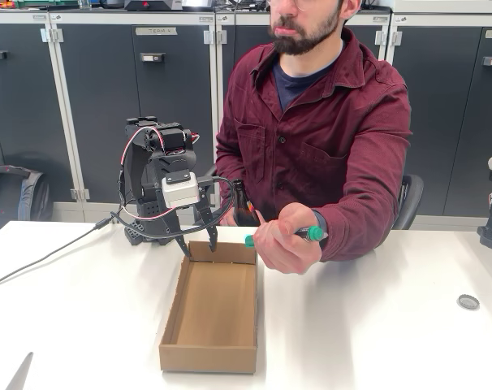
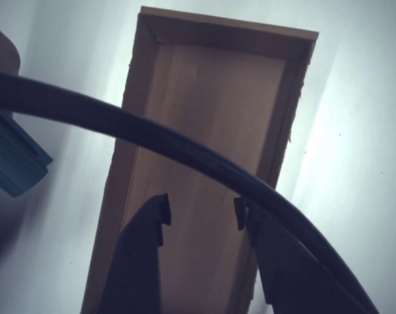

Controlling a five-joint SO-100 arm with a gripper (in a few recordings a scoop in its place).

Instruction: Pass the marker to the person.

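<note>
Black two-finger gripper (image 1: 197, 245) hangs parted and empty above the far end of the shallow brown cardboard tray (image 1: 168, 329), while the thick green marker (image 1: 312, 234) sits in the person's hand (image 1: 283, 241). It looks light, rigid and smooth, best pinched mid-barrel.

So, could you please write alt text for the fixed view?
A seated person's hand holds the green marker beside the robot's open, empty gripper, which hangs over the far end of an empty cardboard box on a white table.
</note>
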